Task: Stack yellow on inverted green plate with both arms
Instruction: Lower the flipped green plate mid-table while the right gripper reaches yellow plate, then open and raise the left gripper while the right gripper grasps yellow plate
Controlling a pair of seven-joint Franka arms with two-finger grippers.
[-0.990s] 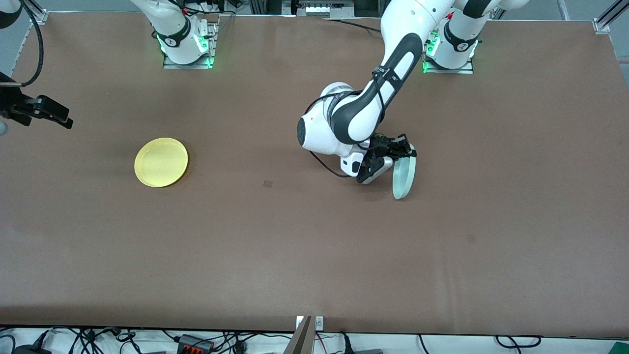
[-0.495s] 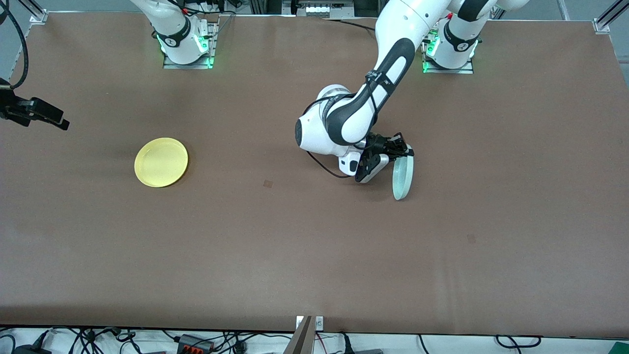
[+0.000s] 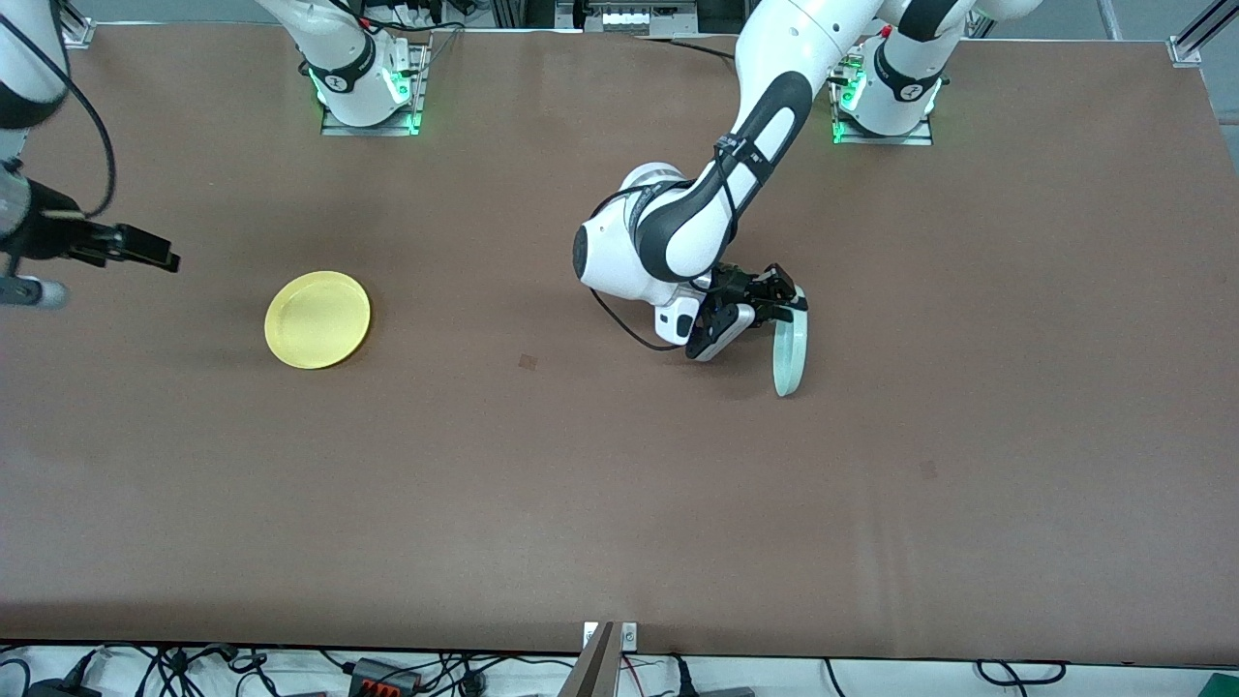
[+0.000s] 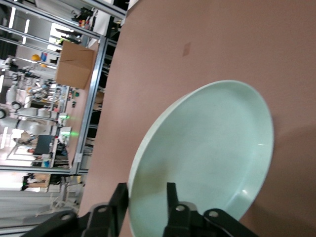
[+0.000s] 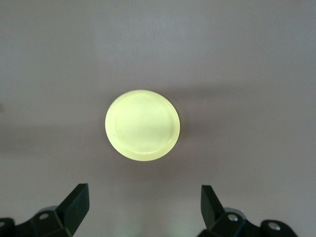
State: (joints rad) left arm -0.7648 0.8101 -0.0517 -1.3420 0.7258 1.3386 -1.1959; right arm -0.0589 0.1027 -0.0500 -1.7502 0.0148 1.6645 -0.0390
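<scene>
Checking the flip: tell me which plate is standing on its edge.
The green plate, tipped up on its rim and being let go by the left gripper. The yellow plate lies flat, with the right gripper open nearby.

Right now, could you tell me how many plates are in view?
2. The yellow plate lies flat toward the right arm's end of the table; the green plate stands on edge, its rim being let go by the left gripper.

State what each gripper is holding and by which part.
The left gripper is letting go of the green plate's rim, the plate standing on edge on the table. The right gripper is open and holds nothing.
</scene>
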